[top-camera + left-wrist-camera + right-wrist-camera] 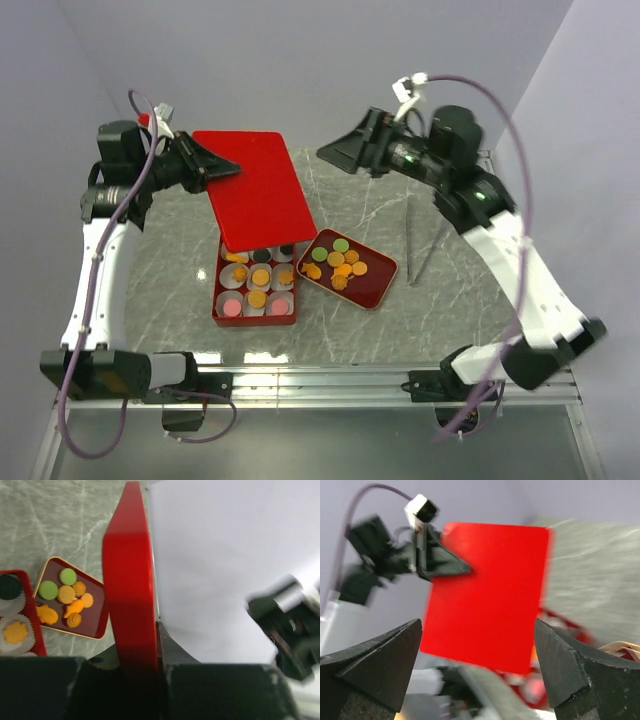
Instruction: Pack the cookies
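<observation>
Right now my left gripper (228, 170) is clenched on the edge of the red lid (255, 195); in its wrist view the lid's rim runs straight down between the jaws. The lid hangs tilted in the air over the back of the red box (255, 321), hiding part of the rear row from the overhead camera, and it does not look seated on the box.

My right gripper (335, 153) hovers high on the far side with its jaws spread wide and nothing between them.

As for the cookies, they are in two places. Some sit in the box (258, 298), one to each white paper cup (21, 601): I make out orange, pink and at least one black, and every cup I can see looks filled. The rest (340, 262), green and orange, lie in a loose heap on the small dark red tray (382, 277), which stands on the desk (160, 270) just beside the box. A thin metal tool, tongs as far as I can tell (408, 240), lies on the desk to the right of the tray, well apart from either gripper.

I judge the filling largely done and the closing under way. What is left is to lower the lid square onto the box; whether the tray's cookies are meant to go in too, I cannot tell.
</observation>
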